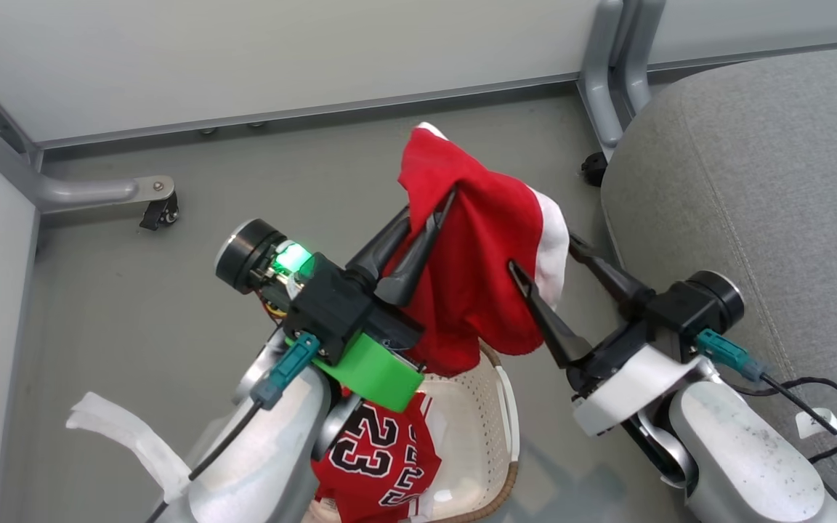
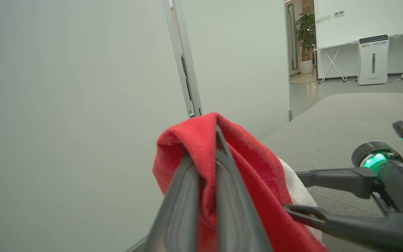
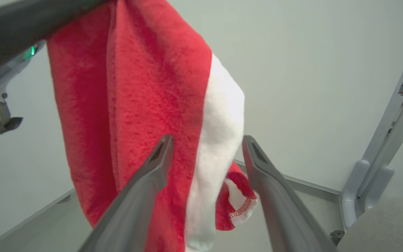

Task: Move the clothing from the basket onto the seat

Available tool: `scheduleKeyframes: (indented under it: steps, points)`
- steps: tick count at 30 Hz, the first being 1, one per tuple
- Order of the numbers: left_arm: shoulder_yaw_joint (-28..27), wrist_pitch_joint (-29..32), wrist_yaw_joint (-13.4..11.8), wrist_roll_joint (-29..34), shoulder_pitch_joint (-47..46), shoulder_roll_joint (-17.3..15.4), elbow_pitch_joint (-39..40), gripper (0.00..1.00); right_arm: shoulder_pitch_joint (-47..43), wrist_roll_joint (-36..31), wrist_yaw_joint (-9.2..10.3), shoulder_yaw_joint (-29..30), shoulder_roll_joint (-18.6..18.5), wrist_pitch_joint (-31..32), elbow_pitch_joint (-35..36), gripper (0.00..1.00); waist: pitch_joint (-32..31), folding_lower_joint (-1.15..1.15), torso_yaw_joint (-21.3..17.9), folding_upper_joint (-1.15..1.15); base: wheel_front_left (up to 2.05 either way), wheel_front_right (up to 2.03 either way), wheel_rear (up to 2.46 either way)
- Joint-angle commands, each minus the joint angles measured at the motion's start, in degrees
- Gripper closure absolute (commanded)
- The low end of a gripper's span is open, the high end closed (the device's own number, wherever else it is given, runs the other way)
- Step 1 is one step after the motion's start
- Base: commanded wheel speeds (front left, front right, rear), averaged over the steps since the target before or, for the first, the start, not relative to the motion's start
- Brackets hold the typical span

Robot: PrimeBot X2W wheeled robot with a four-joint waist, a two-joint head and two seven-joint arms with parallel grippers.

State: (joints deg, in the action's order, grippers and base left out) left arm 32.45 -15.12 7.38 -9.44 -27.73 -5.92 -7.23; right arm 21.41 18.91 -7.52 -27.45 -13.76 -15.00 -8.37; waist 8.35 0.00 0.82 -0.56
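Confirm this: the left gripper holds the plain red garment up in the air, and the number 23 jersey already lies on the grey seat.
Not quite. The left gripper does hold the plain red garment up, but the head view shows the number 23 jersey in the basket, not on the grey seat.

The large grey fabric seat [image 1: 767, 203] has a bare top on the right. Between it and the plain red garment with white trim [image 1: 476, 290], which hangs from the left gripper's [image 1: 447, 200] closed jaws, stands the right gripper [image 1: 542, 252], jaws spread about the trim. Grey metal partition legs [image 1: 607, 80] and a black castor [image 1: 593, 168] crowd the seat's far corner. The grey floor [image 1: 244, 189] lies open to the left.
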Motion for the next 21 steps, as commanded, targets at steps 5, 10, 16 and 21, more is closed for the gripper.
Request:
scheduleKeyframes:
  steps: [5,10,16,21]
  points:
    - [1.9,-0.05,0.14,-0.18,-0.38,0.17,0.42,1.0,3.16,5.92,0.06,-6.51,-2.82,-0.28,-0.8,0.0,-0.08,0.0,1.01,0.56,0.0,0.0,0.0]
    - [2.98,-0.05,0.15,-0.45,-0.2,0.33,0.26,1.0,4.42,8.51,0.06,-11.1,-3.75,-0.28,-0.42,0.0,-0.32,0.0,1.64,0.56,0.0,0.0,0.0]
    - [3.98,-0.05,0.15,-0.83,-0.3,0.46,0.56,1.0,4.58,9.13,0.06,-12.73,-2.48,-0.28,0.42,1.0,0.22,0.0,2.11,0.56,0.0,0.0,0.0]
    - [3.89,-0.05,0.15,-1.07,0.24,0.1,0.17,1.0,2.72,8.48,0.06,-11.45,-0.96,-0.28,0.73,1.0,0.42,0.0,2.07,0.56,0.0,0.0,0.0]
